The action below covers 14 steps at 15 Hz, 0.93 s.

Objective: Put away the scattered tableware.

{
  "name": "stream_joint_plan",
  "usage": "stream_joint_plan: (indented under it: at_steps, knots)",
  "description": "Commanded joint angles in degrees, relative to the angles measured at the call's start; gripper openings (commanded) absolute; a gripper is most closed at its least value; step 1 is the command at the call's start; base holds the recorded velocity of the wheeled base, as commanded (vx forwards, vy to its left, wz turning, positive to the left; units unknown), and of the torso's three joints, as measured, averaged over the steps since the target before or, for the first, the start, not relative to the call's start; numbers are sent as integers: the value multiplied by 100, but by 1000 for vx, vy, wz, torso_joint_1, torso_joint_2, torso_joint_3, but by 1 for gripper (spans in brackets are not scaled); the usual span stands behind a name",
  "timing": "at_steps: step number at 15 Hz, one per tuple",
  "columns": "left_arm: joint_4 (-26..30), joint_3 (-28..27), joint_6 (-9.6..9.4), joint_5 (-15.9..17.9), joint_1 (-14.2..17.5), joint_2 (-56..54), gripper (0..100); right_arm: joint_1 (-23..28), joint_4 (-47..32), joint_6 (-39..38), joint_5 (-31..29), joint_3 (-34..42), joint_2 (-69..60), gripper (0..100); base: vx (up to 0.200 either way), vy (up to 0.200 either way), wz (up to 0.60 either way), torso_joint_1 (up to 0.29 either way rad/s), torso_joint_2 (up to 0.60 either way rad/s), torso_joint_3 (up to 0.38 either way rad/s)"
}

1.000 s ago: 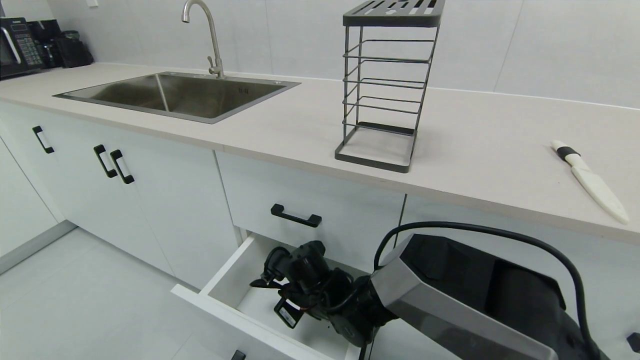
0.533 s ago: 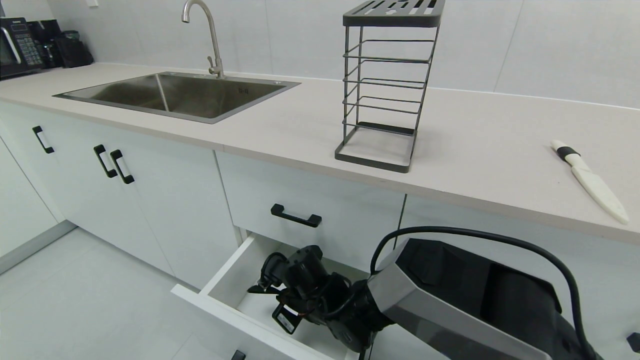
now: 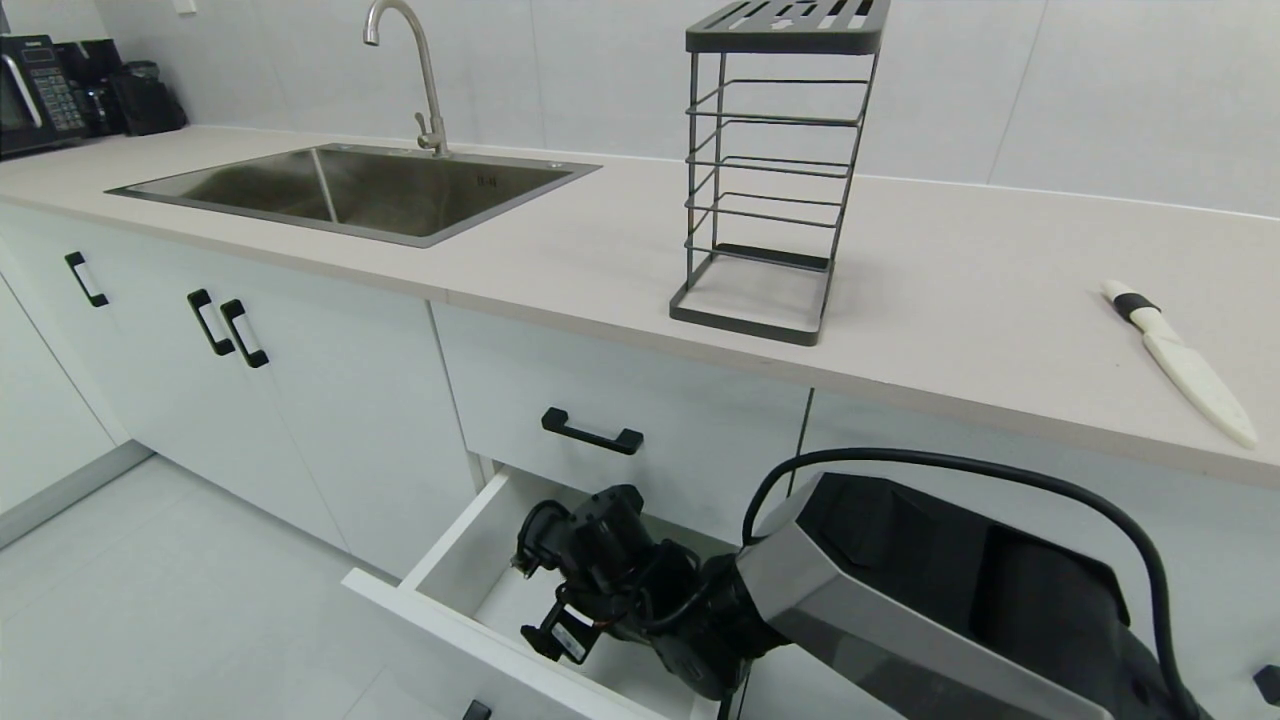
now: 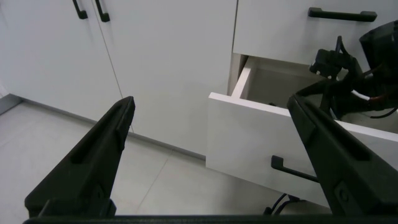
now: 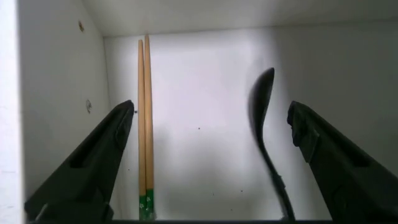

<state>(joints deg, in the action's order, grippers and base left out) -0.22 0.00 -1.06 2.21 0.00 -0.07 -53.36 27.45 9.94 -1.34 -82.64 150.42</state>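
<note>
My right gripper (image 3: 548,622) hangs open inside the pulled-out white drawer (image 3: 455,625) under the counter, holding nothing. Between its fingers the right wrist view shows the drawer floor. A pair of wooden chopsticks (image 5: 145,124) lies along the side wall, and a black spoon (image 5: 262,118) lies a short way from them. My left gripper (image 4: 211,109) is open and empty, low in front of the cabinets, facing the drawer front (image 4: 249,143); the right gripper (image 4: 342,62) shows beyond it. A white knife (image 3: 1180,362) with a black band lies on the counter at the far right.
A dark wire knife rack (image 3: 775,170) stands on the counter above the drawer. A steel sink (image 3: 350,190) with a tap is to the left, and appliances stand in the far left corner. A shut drawer with a black handle (image 3: 592,432) sits directly above the open one.
My right gripper has opened inside the drawer, its fingers going from nearly shut to wide open. The black spoon it held has been let go and now lies on the drawer floor.
</note>
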Motion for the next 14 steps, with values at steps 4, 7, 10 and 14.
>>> stream_joint_plan:
  at_steps: [4,7,10,14]
  knots:
    - [-4,0,1,-1,0,7,100,-113,23,0,-15,284,-751,100,0,0,0,0,0,0]
    - [-4,0,1,-1,0,7,100,-219,85,8,-24,644,-1595,100,0,0,0,0,0,0]
    - [-4,0,1,-1,0,7,100,-412,261,8,-42,1488,-2359,100,0,0,0,0,0,0]
    - [-4,0,1,-1,0,7,100,-474,357,17,-50,2156,-2957,100,0,0,0,0,0,0]
